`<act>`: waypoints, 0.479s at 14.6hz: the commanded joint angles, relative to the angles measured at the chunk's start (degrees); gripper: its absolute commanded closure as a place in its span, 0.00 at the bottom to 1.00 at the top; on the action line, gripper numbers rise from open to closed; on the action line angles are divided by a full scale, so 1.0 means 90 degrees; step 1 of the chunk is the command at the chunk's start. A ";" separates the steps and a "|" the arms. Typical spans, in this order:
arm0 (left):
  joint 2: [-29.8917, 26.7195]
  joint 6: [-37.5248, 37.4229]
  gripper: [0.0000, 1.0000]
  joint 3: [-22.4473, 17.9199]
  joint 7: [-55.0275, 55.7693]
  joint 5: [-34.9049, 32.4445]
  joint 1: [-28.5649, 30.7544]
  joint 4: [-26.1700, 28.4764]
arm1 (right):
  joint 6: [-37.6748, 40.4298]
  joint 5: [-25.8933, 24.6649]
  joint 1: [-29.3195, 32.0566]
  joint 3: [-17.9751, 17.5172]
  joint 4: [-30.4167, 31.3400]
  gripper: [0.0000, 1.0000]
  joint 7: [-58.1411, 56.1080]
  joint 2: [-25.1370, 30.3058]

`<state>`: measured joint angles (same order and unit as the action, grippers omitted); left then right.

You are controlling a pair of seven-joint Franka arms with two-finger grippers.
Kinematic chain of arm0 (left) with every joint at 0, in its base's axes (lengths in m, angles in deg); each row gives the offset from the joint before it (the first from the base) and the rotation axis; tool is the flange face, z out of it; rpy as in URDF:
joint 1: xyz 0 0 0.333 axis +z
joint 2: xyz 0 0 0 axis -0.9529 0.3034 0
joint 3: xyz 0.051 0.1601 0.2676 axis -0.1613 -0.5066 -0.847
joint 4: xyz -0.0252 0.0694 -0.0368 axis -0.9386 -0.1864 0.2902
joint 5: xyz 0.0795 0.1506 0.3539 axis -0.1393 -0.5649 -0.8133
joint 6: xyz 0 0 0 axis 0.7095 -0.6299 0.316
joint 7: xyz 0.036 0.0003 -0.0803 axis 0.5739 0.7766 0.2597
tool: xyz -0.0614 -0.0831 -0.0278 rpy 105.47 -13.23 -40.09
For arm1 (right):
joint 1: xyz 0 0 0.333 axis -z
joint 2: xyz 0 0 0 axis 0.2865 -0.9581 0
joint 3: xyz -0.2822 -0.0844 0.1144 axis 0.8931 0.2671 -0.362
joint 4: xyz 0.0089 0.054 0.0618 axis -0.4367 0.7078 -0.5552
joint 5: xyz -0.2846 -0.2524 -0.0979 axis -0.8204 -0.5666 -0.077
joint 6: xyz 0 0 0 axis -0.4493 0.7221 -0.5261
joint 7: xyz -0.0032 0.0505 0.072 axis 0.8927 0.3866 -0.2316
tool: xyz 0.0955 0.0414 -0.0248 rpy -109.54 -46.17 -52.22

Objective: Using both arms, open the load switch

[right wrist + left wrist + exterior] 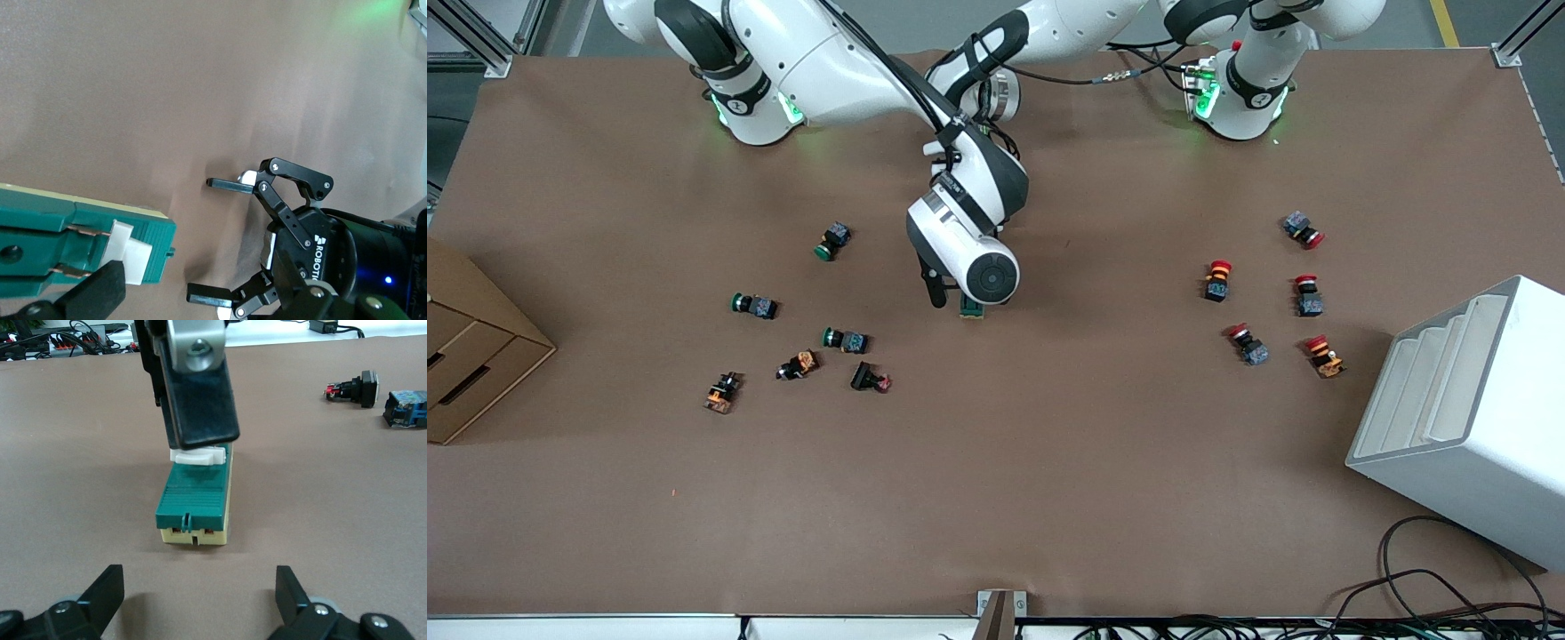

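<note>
The load switch (971, 308) lies flat at mid-table, a dark-green block on a cream base (197, 500) with a white lever (197, 457) at one end. My right gripper (953, 298) hangs over it, open. One of its fingers (200, 400) rests against the white lever (127, 257), and the same finger shows in the right wrist view (100, 293). My left gripper (200, 597) is open just short of the switch's end nearer the lever, with bare table between its fingers. It also shows in the right wrist view (199, 237). In the front view the right arm's wrist hides it.
Several green and orange push buttons (845, 340) lie toward the right arm's end, several red ones (1216, 280) toward the left arm's end. A cardboard box (471, 347) and a white rack (1467, 418) stand at the table's two ends. Cables (1449, 596) trail along the front edge.
</note>
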<state>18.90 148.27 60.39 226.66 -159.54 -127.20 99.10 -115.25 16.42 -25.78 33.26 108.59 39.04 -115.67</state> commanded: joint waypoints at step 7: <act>-0.0005 -0.0053 0.01 -0.0065 -0.0070 0.0005 -0.0056 -0.0056 | -0.0114 -0.0070 -0.0061 0.0044 0.0073 0.00 -0.0079 -0.0112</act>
<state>18.90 148.28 60.39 226.66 -159.54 -127.20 99.09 -115.56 16.36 -25.81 33.26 108.78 38.83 -116.07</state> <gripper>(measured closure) 0.000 0.000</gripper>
